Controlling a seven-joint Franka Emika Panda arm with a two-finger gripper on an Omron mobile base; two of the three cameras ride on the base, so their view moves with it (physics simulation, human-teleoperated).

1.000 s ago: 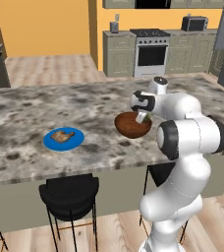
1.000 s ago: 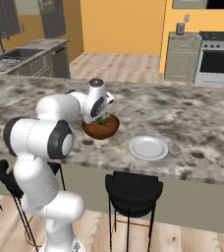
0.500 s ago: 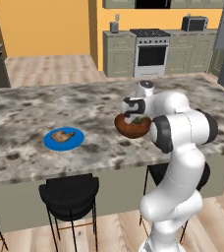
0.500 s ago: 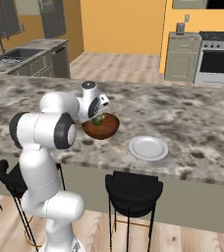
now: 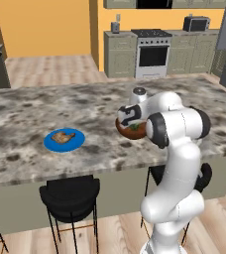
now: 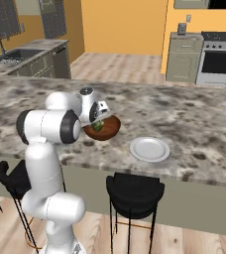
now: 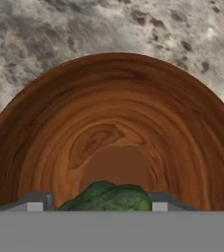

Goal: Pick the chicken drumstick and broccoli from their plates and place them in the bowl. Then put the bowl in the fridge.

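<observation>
The fingers (image 7: 102, 205) hover inside the brown bowl (image 7: 60, 128) on the granite bench (image 5: 26, 109), parted on either side of the broccoli (image 7: 109, 198), grip not determinable; the chicken drumstick (image 5: 61, 137) lies on the blue plate (image 5: 75, 143), the pale plate (image 6: 149, 149) beside the bowl.

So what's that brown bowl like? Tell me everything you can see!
The bowl is round and deep, reddish-brown, with wood-grain rings swirling inside. It sits upright on the speckled stone counter, near the edge by the robot. A pale plate lies beside it, not touching. The green broccoli is low inside it, between the gripper jaws, which stand apart on either side.
</observation>
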